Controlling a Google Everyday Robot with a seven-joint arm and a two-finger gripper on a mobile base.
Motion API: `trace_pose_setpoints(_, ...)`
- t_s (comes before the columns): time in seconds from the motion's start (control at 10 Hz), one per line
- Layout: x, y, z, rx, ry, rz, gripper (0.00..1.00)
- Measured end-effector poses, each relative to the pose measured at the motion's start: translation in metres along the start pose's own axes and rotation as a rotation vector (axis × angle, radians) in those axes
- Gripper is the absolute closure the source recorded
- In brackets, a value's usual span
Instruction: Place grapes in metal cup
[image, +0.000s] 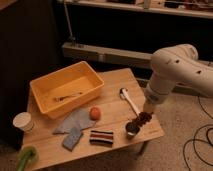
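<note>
Holding the grapes, the gripper hung low on the right side of the frame, at the end of the big white arm. Its fingers were closed around the dark red bunch. The grapes were just above the metal cup, and whether they touched its rim could not be seen.

The metal cup stood close to the lower right edge of the wooden table. There was only a thin strip of wood between the cup and that edge. To the left of the cup lay a striped block, and past it a blue-grey cloth with an orange fruit beside it. A white spoon lay in the open patch of table above the cup.

A yellow bin sat at the upper left part of the table, with a small thin thing lying inside it. A white cup stood at the left edge, and a green thing poked out at the lower left corner
</note>
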Motion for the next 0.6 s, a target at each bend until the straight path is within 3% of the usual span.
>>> trace_pose_setpoints(0.3,-0.001,0.003,-0.002,0.025,0.004,0.022,0.98)
trace_pose_setpoints(0.6,-0.008,0.012,0.01,-0.006,0.0,0.013,0.98)
